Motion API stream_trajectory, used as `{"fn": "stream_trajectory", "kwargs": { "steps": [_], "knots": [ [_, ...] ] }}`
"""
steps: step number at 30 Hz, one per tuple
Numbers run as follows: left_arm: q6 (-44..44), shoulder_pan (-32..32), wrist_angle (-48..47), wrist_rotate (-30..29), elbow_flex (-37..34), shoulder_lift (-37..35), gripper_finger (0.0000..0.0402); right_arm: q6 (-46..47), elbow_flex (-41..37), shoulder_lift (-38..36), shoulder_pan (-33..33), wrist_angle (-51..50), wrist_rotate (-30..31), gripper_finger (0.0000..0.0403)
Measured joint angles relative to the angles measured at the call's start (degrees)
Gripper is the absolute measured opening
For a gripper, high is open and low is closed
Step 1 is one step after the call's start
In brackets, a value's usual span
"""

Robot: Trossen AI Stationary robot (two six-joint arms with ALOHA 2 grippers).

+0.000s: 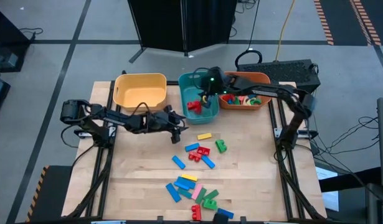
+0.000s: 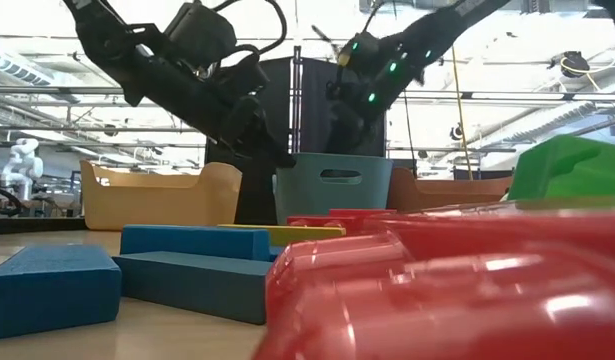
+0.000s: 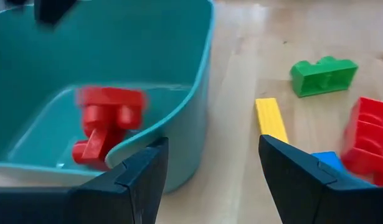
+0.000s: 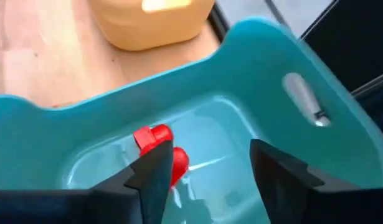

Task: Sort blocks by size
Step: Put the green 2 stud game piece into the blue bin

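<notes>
Step in hand: right gripper (image 4: 200,171) hangs over the teal bin (image 1: 185,102), fingers apart and holding nothing; red blocks (image 4: 160,146) lie on the bin's floor, so the drop looks made.
Left gripper (image 3: 210,177): raised to about rim height by the teal bin's near left corner, fingers spread wide, empty.
Remaining blocks (image 1: 200,155): scattered mid-surface, with a second cluster (image 1: 194,193) near the front edge.
Other bins: yellow bin (image 1: 140,90) left of teal, orange bin (image 1: 244,99) right, some pieces inside.
Doing it well: lift straight up clear of the rim before swinging away; pick an isolated piece next.
</notes>
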Motion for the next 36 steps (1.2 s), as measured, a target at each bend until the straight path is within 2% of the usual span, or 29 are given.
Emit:
{"fn": "stream_trajectory", "kwargs": {
  "steps": [4, 9, 16, 20, 25, 28, 31, 36],
  "knots": [
    [-1.5, 1.5, -1.6, -0.3, 0.0, 0.0, 0.0241, 0.3, 0.0, -7.1, 1.6, -6.7, 0.6, 0.0201],
    [-3.4, 3.4, -3.3, -1.0, 0.0, 0.0, 0.0241, 4.8, 0.0, -14.4, 5.8, -20.5, 1.0, 0.0190],
    [-6.0, 3.8, -5.1, -3.7, 0.0, 0.0, 0.0241, 9.8, -0.7, -17.0, 17.2, -36.5, 1.5, 0.0188],
    [-6.0, 2.2, -3.6, -3.7, 0.0, 0.0, 0.0241, 15.7, -5.8, -16.9, 25.1, -34.8, 3.7, 0.0187],
    [-5.8, 0.5, -2.0, -3.7, 0.0, 0.0, 0.0241, 29.3, -13.8, -16.9, 30.9, -23.8, 4.9, 0.0187],
    [-5.8, -0.4, -1.5, -3.7, 0.3, 0.0, 0.0241, 35.6, -17.8, -16.9, 32.5, -17.9, 7.0, 0.0187],
    [-5.8, -1.3, -1.5, -3.7, 0.8, 0.0, 0.0241, 40.2, -21.2, -16.9, 32.9, -16.7, 9.3, 0.0187],
    [-5.8, -2.7, -1.4, -3.7, 1.6, 0.0, 0.0241, 45.0, -27.4, -16.9, 32.9, -10.9, 9.1, 0.0187]
  ]
}}
